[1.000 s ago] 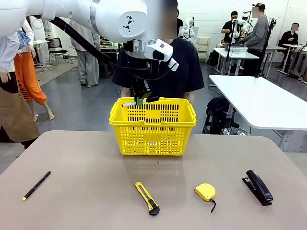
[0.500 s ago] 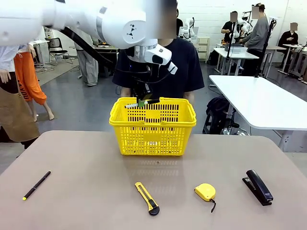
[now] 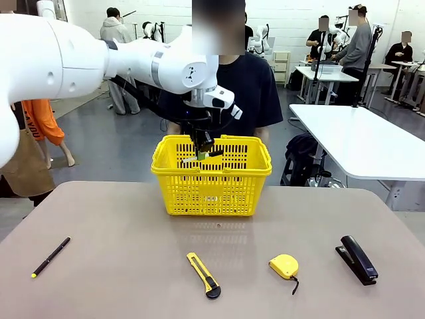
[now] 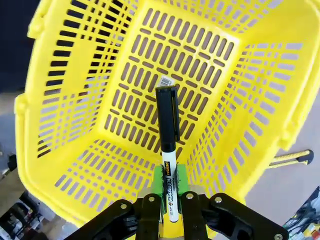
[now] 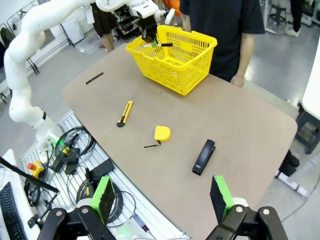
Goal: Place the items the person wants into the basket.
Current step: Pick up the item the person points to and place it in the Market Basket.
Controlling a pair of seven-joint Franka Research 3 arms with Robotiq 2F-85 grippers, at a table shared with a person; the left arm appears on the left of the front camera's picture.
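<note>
My left gripper (image 3: 205,149) is shut on the white marker with black cap (image 3: 192,159) and has dipped just below the rim of the yellow basket (image 3: 211,183). In the left wrist view the marker (image 4: 167,132) sticks out from between the green pads (image 4: 156,184), held nearly level over the basket floor (image 4: 125,85). The yellow-and-black utility knife (image 3: 203,274) lies at the near middle of the table. The thin black pen (image 3: 50,256) lies at the near left. My right gripper (image 5: 161,198) hangs open, high above the table's near right. The person (image 3: 255,86) in black stands behind the basket.
A yellow tape measure (image 3: 284,266) lies right of the knife, and a black stapler (image 3: 358,259) lies farther right. My left arm (image 3: 99,60) spans from the left above the table. Other people and white tables stand in the background.
My left gripper has come down with the marker from above the basket rim into the basket's mouth, and the arm's elbow has swung into view at the left.
</note>
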